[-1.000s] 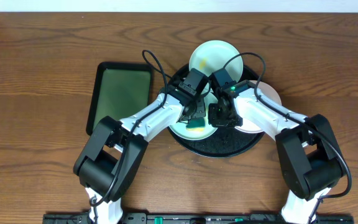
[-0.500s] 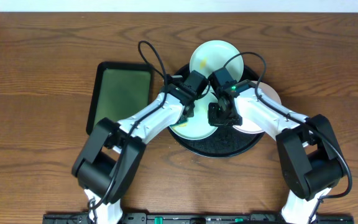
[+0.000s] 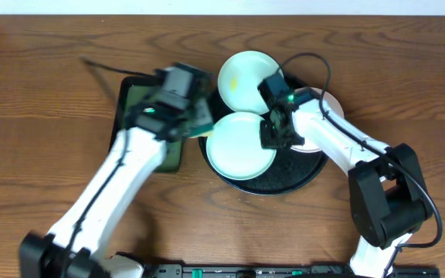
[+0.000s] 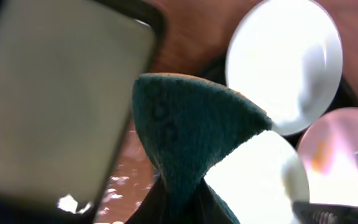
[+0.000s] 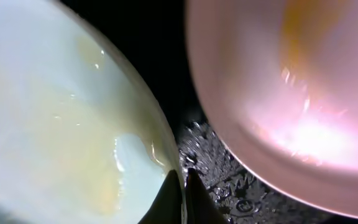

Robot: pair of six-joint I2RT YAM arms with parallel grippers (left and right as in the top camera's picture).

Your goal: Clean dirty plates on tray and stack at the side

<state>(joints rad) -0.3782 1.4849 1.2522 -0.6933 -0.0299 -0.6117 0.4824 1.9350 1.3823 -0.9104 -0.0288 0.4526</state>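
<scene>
Step in hand, as judged: wiping over, sponge going back to the green tray as the plate is lifted. Nearest: near mint plate (image 3: 240, 147), lifted just above round black tray (image 3: 284, 184), toward its left side. Pinned at its right edge by right gripper (image 3: 273, 133), closed down thin on the rim, fingertips almost meeting in the wrist view. Looks clean from overhead but shows a faint yellowish film in the right wrist view, so not logged as done. Just right of it, under the right arm: white plate (image 5: 291, 93), on the tray, close beside the mint plate but apart from it; pink-cast in the wrist view, with an orange patch, residue or glare not separable. Further out, to the left: left gripper (image 4: 178, 208) clamped on a dark green scouring sponge (image 4: 191, 124), clear of the plates, at the right edge of the rectangular green tray (image 4: 48, 106), between it and the black tray; blurred from overhead, raised well above the table. Farthest: second mint plate (image 3: 247, 79), yellow smear on its face, lying across the far rim of the black tray and partly beyond it; tilt not readable. Nothing stacked at the side yet. Next move, as judged: carry sponge back to the green tray. Smeared far plate calls for a grip on its rim first, given its perch on the tray edge and the risk of sliding or tipping under wipe pressure. Alternatively, re-wipe the held plate if film real. Then carry cleaned plates to the wooden table (image 3: 52, 62) for stacking.
</scene>
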